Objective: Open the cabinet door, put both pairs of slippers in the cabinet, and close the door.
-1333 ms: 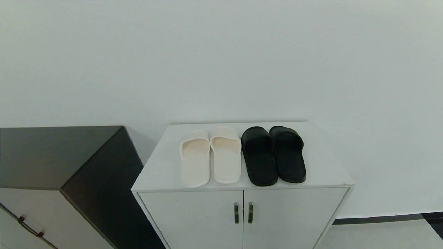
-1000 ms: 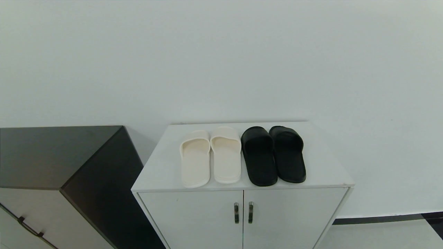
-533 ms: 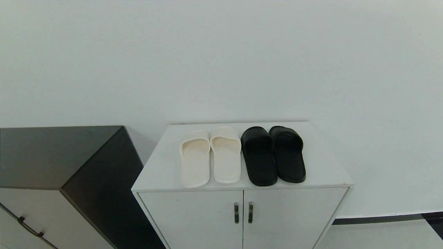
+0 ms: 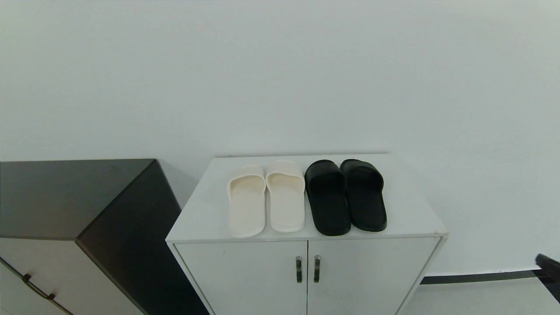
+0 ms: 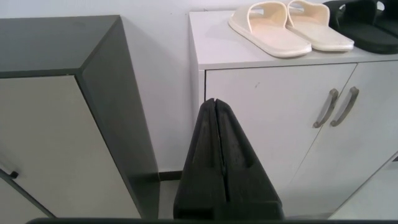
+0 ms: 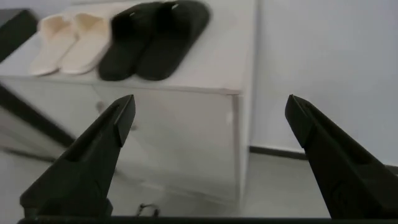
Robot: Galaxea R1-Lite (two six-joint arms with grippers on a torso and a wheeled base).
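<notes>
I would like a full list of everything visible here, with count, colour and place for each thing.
white slippers: 2, cream, cabinet top, left half
black slippers: 2, black, cabinet top, right half
cabinet: 1, white, centre, against wall
doors: 2, white, cabinet front, shut
handles: 2, grey, where doors meet
dark cabinet: 1, black, left of cabinet
left hand: 1, black, shut, before cabinet's left edge
right hand: 1, black, open, facing cabinet's right corner

The cabinet point(image 4: 245, 280) runs off the head view's bottom edge — its lower part hidden.
</notes>
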